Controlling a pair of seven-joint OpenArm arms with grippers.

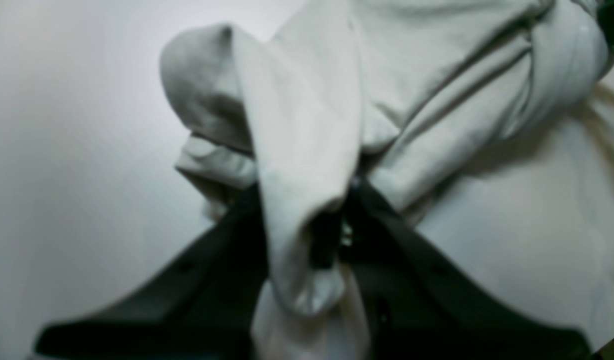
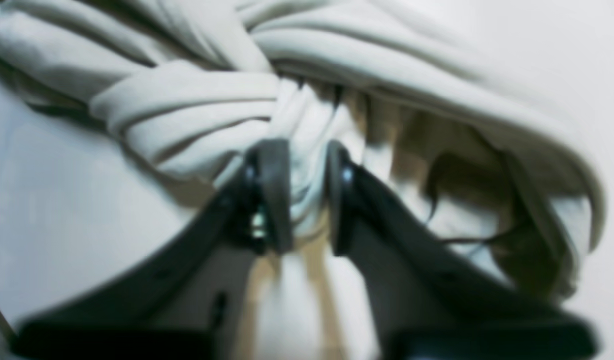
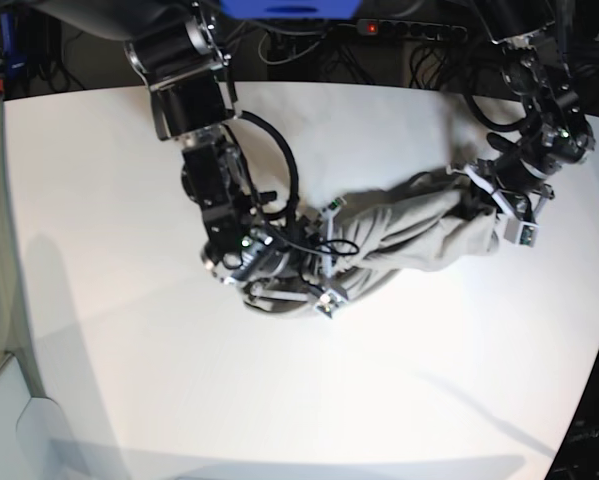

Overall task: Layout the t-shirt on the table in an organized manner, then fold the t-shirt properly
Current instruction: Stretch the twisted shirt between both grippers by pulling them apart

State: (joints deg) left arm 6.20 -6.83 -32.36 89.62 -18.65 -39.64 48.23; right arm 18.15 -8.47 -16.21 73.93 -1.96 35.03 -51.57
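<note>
Left wrist view: surface is the white table (image 1: pixel 62 175), plain, smooth, lit from above. One t-shirt (image 1: pixel 307 125), grey-beige, bunched and twisted; a fold of it drapes over and between the left gripper (image 1: pixel 332 220), whose dark fingers are pressed together on that fold. Cloth rises ahead of the gripper and off to its right; view is blurred. Right wrist view: same white top seen either side of the gripper. T-shirt (image 2: pixel 197 105) gathered in ropey folds directly ahead of the right gripper (image 2: pixel 307 195); a pinch of cloth sits between the two pads (image 2: pixel 274 195), jaws close in on it. Loose hem opening hangs to the gripper's right. Base view: table (image 3: pixel 129 380) large, white, rounded edge; dark floor, cables and a power strip (image 3: pixel 409 28) beyond the far edge. Count: 1 shirt (image 3: pixel 419 235), 2 arms, 2 grippers. Shirt stretched as a rumpled band between right gripper (image 3: pixel 324 290) and left gripper (image 3: pixel 494 195), both at its ends.
</note>
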